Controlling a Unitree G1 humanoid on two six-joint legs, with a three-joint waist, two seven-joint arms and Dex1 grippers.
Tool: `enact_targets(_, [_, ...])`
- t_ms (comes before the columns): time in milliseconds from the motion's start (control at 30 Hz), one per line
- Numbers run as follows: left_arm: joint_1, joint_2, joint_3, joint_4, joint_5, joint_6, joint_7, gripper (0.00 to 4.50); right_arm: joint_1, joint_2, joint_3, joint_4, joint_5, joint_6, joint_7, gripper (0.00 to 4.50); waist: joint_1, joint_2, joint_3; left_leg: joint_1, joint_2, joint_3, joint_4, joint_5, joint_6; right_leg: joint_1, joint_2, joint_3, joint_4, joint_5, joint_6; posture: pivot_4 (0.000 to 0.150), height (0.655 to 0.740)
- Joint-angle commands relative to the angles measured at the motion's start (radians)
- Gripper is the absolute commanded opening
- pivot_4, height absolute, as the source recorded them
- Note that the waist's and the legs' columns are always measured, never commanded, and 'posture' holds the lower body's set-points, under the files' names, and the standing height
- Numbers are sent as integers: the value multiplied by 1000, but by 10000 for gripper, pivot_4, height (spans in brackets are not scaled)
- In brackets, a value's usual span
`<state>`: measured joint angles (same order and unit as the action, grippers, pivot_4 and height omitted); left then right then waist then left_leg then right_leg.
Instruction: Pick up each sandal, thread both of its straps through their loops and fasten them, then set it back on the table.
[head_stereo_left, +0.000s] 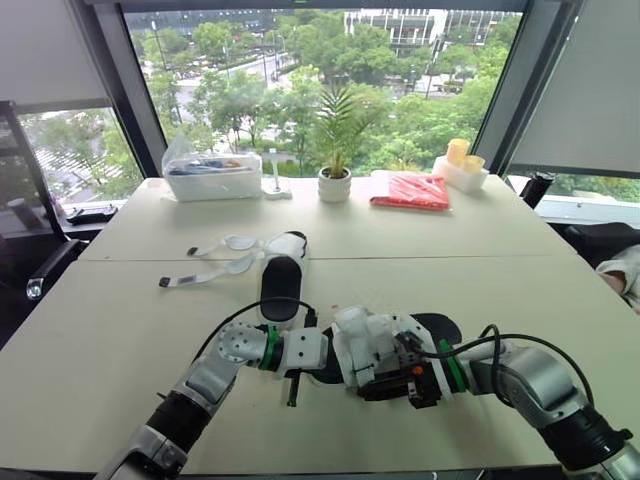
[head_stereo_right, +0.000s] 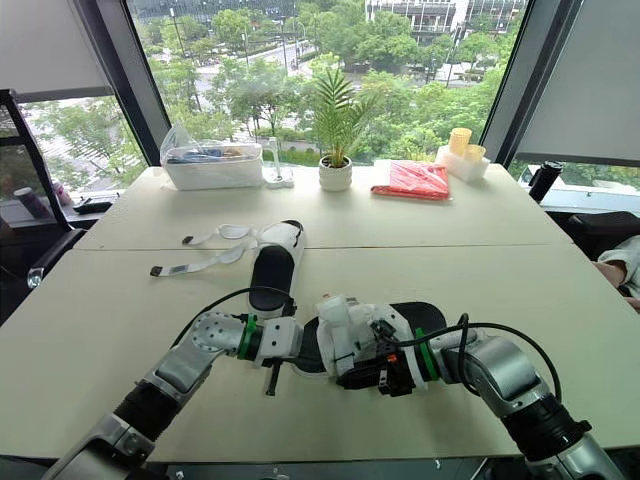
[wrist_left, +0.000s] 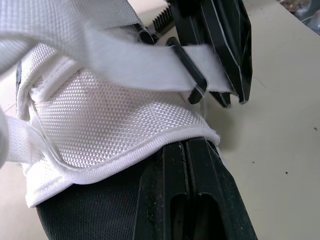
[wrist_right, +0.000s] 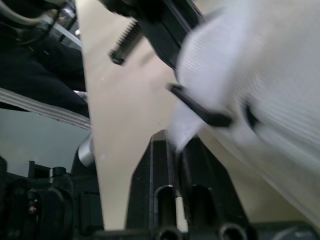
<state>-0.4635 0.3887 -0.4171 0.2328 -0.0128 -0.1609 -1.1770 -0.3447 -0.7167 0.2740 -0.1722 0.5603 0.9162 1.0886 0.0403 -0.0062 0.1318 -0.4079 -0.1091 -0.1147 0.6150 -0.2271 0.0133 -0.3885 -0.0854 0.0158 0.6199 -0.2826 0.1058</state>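
A sandal with a black sole (head_stereo_left: 441, 326) and a white mesh upper (head_stereo_left: 362, 338) is held between both grippers near the table's front edge. My left gripper (wrist_left: 189, 147) is shut on the rim of the mesh upper (wrist_left: 115, 125). My right gripper (wrist_right: 177, 146) is shut on the end of a white strap (wrist_left: 150, 62) that runs through a black loop (wrist_left: 189, 70). The second sandal (head_stereo_left: 282, 278) lies flat farther back. Its two white straps (head_stereo_left: 215, 262) are spread loose to its left.
Along the far edge by the window stand a clear plastic box (head_stereo_left: 212, 178), a small potted plant (head_stereo_left: 334, 183), a red packet (head_stereo_left: 412, 190) and yellow cups (head_stereo_left: 460, 155). A dark chair (head_stereo_left: 40, 272) is off the left side. Pale cloth (head_stereo_left: 622, 268) shows at the right.
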Motion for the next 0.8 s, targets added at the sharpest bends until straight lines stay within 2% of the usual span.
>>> enact_targets(33, [60,17,-94,59,65,52,-40,0,20,-26,20,-37,-4,15,18,894,0,0,0,0,0,0,0,0,0,0,0,0,0,0,0,1500,7400])
enact_targets(267, [65,20,-100,51,71,57,-45,0,153,-176,50,-168,-6,4,92,894,1,0,0,-1,0,0,-1,0,0,0,0,0,-1,0,1,1500,7400])
enact_targets(500, [70,32,-127,48,89,45,-57,0,240,-264,-20,-280,58,34,105,894,4,0,0,-1,0,0,0,0,0,1,-1,0,-3,0,0,1500,7400])
enact_targets(700, [55,35,-142,77,109,25,-52,0,256,-299,-126,-360,127,62,90,894,9,0,0,-1,-1,0,0,-1,2,1,-1,0,-5,0,1,1500,7400])
enact_targets(800, [42,39,-150,111,120,7,-51,0,197,-326,-218,-420,200,84,93,894,12,0,0,-1,-1,0,0,-1,2,1,-1,0,-5,0,1,1500,7400])
